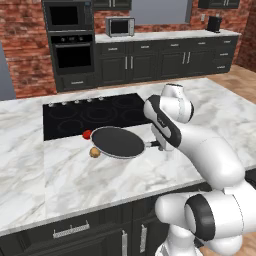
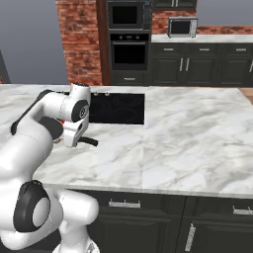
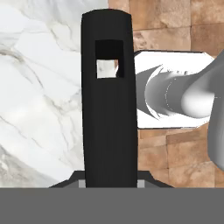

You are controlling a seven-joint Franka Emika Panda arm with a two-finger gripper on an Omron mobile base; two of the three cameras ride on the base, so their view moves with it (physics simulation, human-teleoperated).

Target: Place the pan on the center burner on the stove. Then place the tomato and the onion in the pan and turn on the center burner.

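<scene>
- The pan hangs just off the front edge of the stove, over the marble tabletop, not yet on the center burner.
- Its black handle runs up the middle of the hand view, with the gripper clamped on it.
- The tomato lies at the stove's front edge and the onion on the tabletop, both at the pan's left rim, neither inside it.
- The knobs line the stove's far edge, well apart from the arm.
- Judged from this, only the pan's pickup is done; seating it, loading both items and lighting the burner remain.
</scene>
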